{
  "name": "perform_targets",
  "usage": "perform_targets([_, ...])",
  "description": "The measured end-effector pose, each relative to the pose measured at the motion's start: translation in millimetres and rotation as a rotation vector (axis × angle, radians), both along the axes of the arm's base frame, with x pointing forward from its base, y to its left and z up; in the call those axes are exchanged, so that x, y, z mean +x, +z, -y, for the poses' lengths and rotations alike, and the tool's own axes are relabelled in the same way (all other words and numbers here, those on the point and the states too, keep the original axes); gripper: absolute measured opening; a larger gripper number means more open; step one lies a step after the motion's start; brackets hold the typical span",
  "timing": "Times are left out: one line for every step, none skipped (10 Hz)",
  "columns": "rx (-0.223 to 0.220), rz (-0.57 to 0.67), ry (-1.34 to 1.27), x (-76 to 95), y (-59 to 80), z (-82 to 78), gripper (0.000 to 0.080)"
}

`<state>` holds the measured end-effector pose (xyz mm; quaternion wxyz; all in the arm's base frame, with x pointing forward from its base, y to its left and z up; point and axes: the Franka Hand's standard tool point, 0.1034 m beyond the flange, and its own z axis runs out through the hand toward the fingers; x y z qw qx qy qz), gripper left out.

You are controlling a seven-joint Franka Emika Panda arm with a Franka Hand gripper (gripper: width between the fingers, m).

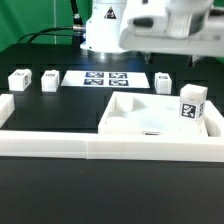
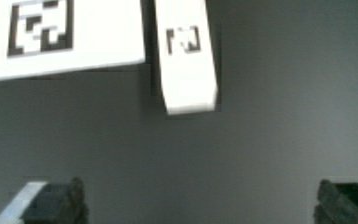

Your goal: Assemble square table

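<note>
The large white square slab [image 1: 135, 120] lies at the exterior view's right, against the front border bar. One tagged leg block [image 1: 191, 103] stands at the slab's right side. Two leg blocks [image 1: 18, 80] [image 1: 49, 79] lie at the far left, and another [image 1: 163, 83] lies right of the marker board. The wrist view shows a long white tagged leg block [image 2: 185, 55] on the dark table beside the marker board. My gripper [image 2: 201, 205] is open and empty, with its fingers [image 2: 51, 202] wide apart above bare table, short of that leg. The arm [image 1: 150, 25] hangs over the back.
The marker board [image 1: 105, 78] lies flat at the back middle and also shows in the wrist view [image 2: 51, 40]. A long white border bar [image 1: 100, 147] runs along the front, with a short piece [image 1: 5, 108] at the left. Cables lie behind the arm's base.
</note>
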<state>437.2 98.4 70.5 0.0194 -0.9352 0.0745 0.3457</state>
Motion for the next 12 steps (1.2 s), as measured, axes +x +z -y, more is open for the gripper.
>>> perform_targets([-0.002,-0.030,0.001,-6.2,-5.4,0.4,0.0649])
perform_targets([-0.004,-0.037,0.002,-7.8,-7.0,1.4,0.0649])
perform_targets([-0.004,-0.035,0.002,-7.4,-7.1,2.1,0.0649])
perform_targets([-0.005,-0.035,0.001,-7.3,-7.1,2.5,0.0649])
perform_targets([-0.005,-0.035,0.000,-7.3,-7.1,2.8,0.0649])
perform_targets([-0.005,-0.035,-0.001,-7.2,-7.1,3.2,0.0649])
perform_targets([0.012,-0.035,0.015,-7.9,-7.9,3.1,0.0649])
perform_targets([0.049,-0.034,0.055,-9.3,-10.3,1.1,0.0649])
perform_targets([0.075,-0.028,0.087,-9.5,-10.2,-3.8,0.0649])
perform_targets([0.079,-0.025,0.094,-9.8,-9.6,-6.5,0.0649])
perform_targets([0.075,-0.027,0.091,-9.9,-10.3,-4.9,0.0649])
perform_targets([0.074,-0.027,0.089,-9.7,-10.4,-4.1,0.0649])
